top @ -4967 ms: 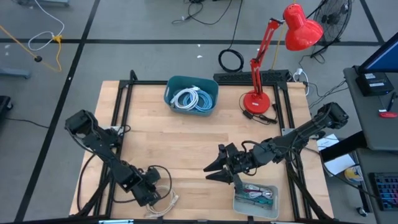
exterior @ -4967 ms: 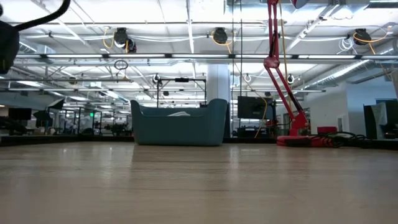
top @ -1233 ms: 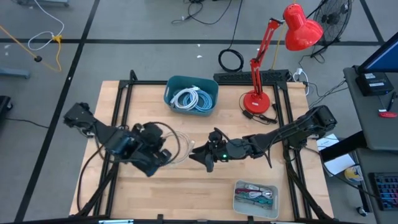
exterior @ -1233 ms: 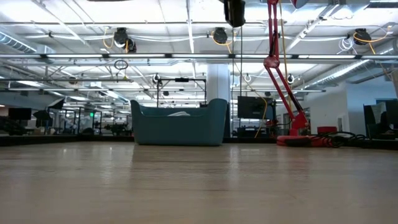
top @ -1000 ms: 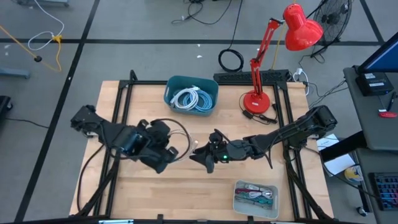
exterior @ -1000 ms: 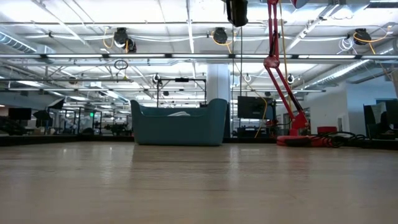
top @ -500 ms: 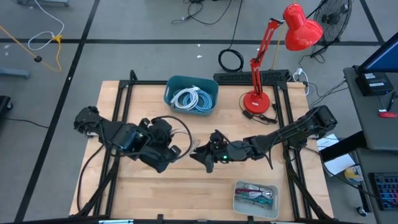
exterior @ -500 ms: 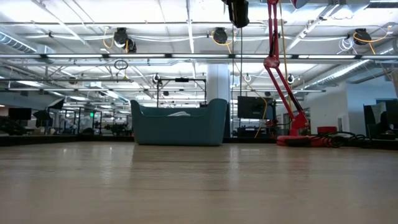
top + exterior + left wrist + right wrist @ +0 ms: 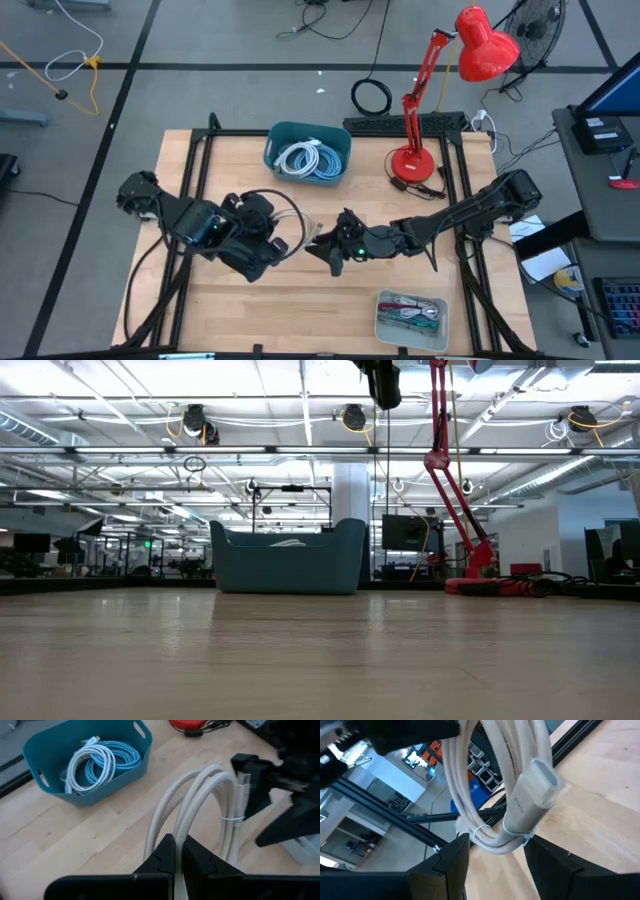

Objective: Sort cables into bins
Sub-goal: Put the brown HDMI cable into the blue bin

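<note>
While the left gripper (image 9: 175, 852) pinches one beige cable coil (image 9: 210, 800) above the middle of the table (image 9: 300, 300), the right gripper (image 9: 492, 855) meets it from the other side, its fingers spread around the coil's tied end without closing. Two bins stand on the table: the dark teal tub (image 9: 308, 152) at the far edge holds two coils, one white (image 9: 87, 762) and one light blue (image 9: 122, 757), and the pale grey tray (image 9: 411, 320) at the near right holds several short pieces, too tangled to count.
</note>
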Available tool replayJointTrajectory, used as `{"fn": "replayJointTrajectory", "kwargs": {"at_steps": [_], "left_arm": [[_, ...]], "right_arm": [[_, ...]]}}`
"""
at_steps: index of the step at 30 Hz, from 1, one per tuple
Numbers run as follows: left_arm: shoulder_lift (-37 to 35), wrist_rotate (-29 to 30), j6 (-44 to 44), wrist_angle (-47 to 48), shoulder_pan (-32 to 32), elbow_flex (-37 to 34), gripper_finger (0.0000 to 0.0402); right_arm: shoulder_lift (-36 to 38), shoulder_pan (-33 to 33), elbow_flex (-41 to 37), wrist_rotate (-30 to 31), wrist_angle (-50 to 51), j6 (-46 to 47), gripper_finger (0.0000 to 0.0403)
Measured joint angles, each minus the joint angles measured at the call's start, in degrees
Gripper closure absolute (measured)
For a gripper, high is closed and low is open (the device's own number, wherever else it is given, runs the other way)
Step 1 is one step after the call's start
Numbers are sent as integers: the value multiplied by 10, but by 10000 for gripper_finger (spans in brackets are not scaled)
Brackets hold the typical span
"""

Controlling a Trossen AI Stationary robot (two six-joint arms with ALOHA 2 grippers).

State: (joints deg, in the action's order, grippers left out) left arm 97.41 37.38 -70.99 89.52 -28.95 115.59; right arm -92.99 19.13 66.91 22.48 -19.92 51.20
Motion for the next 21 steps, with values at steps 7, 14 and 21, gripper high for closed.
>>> {"fn": "replayJointTrajectory", "kwargs": {"at_steps": [7, 14, 21], "left_arm": [[-25, 5, 0, -2, 0, 0, 391], [-21, 14, 0, 2, -7, 0, 391], [-8, 10, 5, -6, -8, 0, 391]], "right_arm": [[1, 3, 2, 2, 9, 2, 220], [1, -1, 1, 1, -6, -2, 220], [0, -5, 1, 4, -43, -20, 220]]}}
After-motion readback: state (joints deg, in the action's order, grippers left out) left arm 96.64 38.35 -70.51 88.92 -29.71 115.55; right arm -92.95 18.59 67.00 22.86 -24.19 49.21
